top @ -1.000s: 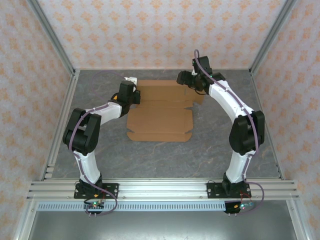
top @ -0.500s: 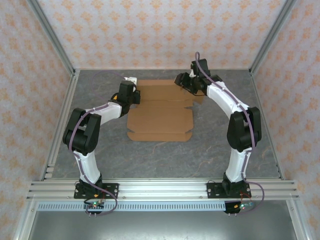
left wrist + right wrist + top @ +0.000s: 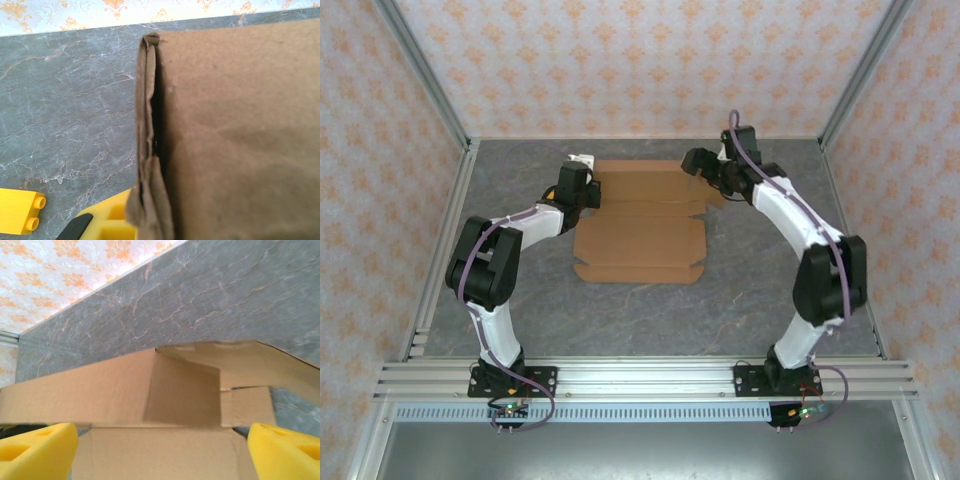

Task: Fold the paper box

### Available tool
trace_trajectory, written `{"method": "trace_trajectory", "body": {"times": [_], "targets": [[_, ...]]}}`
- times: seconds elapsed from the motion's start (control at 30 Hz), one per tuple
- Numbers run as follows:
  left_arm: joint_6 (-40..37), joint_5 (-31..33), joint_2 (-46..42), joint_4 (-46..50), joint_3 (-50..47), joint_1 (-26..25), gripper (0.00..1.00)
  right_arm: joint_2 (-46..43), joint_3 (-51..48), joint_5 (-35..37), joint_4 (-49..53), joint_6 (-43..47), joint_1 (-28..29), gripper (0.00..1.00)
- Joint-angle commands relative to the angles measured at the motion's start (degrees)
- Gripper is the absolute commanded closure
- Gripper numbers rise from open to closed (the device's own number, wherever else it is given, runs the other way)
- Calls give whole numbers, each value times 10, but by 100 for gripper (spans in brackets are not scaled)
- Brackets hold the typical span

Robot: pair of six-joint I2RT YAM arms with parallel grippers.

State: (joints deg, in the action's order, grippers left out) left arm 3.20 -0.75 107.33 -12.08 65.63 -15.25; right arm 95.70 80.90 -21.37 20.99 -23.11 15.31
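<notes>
A grey marbled table sits between walls of orange-patterned wallpaper (aluminium rails along the near edge). A small yellow studded block lies on it.

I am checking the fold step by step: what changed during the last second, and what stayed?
The right arm swung outward to the right, its elbow toward the near edge; the right gripper stands open at the far right corner of the paper box, gripping nothing. The left gripper stayed shut on the box's left edge, and the box lies as before.
</notes>
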Motion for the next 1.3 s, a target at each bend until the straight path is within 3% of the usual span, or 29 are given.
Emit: {"method": "trace_trajectory", "body": {"times": [0.0, 0.23, 0.4, 0.83, 1.27], "targets": [[13, 15, -13, -1, -1, 4, 100, -73, -72, 38, -19, 29, -5, 11], [15, 13, -13, 0, 2, 4, 100, -69, -235, 2, -173, -34, 2, 15], [15, 13, -12, 1, 1, 3, 100, -9, -274, 62, -271, -54, 25, 20], [15, 8, -16, -2, -1, 4, 100, 121, -221, 109, -356, -55, 24, 31], [14, -2, -15, -3, -2, 4, 100, 140, -197, 84, -389, -39, 17, 46]]}}
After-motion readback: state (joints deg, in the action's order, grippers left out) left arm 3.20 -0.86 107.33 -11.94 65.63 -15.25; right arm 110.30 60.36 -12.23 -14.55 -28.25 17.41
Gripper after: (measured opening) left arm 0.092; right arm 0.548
